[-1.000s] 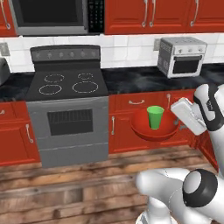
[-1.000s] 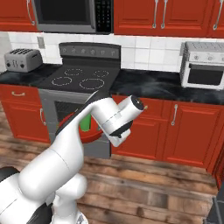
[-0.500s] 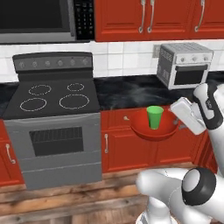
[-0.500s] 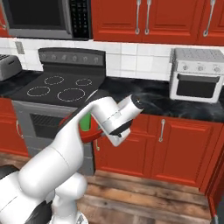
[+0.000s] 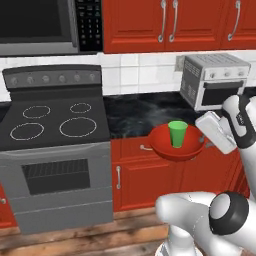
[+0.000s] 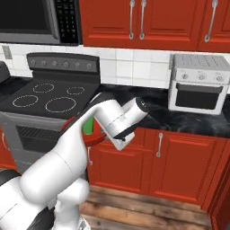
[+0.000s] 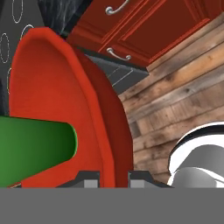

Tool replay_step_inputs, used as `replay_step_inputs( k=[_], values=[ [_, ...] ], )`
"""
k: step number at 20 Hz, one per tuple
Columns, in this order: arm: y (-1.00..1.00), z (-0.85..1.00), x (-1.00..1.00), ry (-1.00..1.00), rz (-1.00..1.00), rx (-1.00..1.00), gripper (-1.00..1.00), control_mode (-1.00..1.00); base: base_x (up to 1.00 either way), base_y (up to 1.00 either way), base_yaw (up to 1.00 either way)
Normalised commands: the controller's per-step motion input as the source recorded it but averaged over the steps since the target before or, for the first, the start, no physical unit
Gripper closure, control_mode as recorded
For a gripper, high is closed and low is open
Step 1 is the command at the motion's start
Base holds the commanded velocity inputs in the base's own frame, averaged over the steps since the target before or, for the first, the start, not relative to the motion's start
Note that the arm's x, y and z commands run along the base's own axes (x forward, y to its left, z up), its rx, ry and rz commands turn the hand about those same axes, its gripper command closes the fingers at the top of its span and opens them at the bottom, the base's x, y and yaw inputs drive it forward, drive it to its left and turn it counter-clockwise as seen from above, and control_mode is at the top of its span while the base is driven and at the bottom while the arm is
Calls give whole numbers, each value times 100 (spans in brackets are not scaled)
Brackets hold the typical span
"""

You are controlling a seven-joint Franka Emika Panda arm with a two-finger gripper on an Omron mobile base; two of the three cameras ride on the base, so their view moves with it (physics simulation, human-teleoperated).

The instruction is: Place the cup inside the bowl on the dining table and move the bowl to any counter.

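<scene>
The red bowl [image 5: 161, 144] hangs in the air just in front of the counter [image 5: 134, 114], at about countertop height. The green cup [image 5: 177, 133] stands upright inside it. My gripper [image 5: 202, 142] is shut on the bowl's right rim. In the hand view the bowl [image 7: 57, 96] is seen edge-on, its rim pinched between the two fingertips [image 7: 89, 177] of the gripper [image 7: 113, 177], and the cup [image 7: 35, 148] lies along its hollow. In the right base view my arm covers most of the bowl [image 6: 96, 137] and cup [image 6: 87, 126]. The dining table is out of view.
A black stove [image 5: 55, 122] stands left of the counter, with a microwave [image 5: 40, 25] above it. A silver toaster oven [image 5: 212, 80] occupies the counter's right end. Red cabinet doors [image 6: 134, 157] run below the counter [image 6: 155, 108], and wooden floor [image 6: 148, 211] lies in front.
Both base views have shifted and grown: the camera has driven closer to the counter and to the right. The bowl with the cup stays in my grip, unchanged relative to the arm.
</scene>
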Motion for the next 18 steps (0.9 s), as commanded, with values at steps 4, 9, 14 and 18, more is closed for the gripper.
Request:
replay_step_inputs(
  k=[4,9,14,18],
  values=[
    [0,0,0,0,0,0,100,100,65,-5,-2],
    [0,0,0,0,0,0,100,100,58,-11,-2],
    [0,0,0,0,0,0,100,100,53,-13,-1],
    [0,0,0,0,0,0,100,100,56,-10,-1]
  ],
)
